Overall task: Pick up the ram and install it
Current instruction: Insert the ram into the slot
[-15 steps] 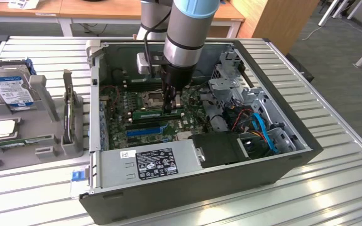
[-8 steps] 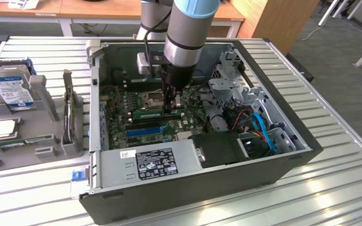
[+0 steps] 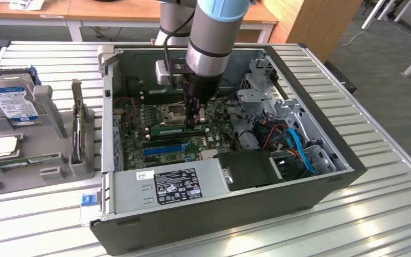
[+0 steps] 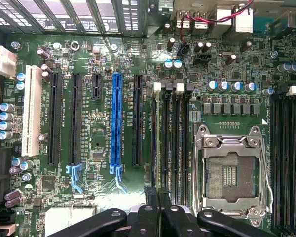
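Reaches straight down into the open computer case (image 3: 334,171) set on the slatted table (image 3: 384,214). Has the pincer (image 3: 195,124) drawn together and clamped on the ram (image 3: 168,129), a thin green stick standing on edge over the motherboard (image 3: 137,115), just beside the processor socket (image 3: 173,112). Shows more of the stick on the exterior view's left of the grip than on its right. Cannot tell whether seated in a slot or just above one. From the wrist, presses the black fingers (image 4: 165,200) together over the row of black memory slots (image 4: 175,143), between the socket and a blue expansion slot (image 4: 117,118). Stands well apart from a grey holder (image 3: 48,171) outside the case, toward the exterior view's left, carrying a silver hard drive (image 3: 9,101) and a square processor chip (image 3: 2,145).
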Tool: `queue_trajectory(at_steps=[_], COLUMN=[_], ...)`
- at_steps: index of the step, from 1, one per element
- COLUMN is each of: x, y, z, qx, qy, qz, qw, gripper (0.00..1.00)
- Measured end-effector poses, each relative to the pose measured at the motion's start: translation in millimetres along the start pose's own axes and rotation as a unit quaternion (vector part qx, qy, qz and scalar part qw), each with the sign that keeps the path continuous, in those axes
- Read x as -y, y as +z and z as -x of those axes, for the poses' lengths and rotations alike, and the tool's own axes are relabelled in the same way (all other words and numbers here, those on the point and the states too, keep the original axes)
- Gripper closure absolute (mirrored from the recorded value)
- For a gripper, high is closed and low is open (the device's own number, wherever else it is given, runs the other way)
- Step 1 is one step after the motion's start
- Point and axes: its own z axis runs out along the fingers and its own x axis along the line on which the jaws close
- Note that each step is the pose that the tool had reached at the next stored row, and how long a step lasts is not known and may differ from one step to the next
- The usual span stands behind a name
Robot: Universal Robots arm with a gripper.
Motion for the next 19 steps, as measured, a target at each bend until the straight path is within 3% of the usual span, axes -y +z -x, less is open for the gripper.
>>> queue_trajectory(at_steps=[19], x=[0.3], y=[4.3], z=[-0.1], qx=[0.0], qy=[0.0], qz=[0.0], qw=[1.0], gripper=[0.88])
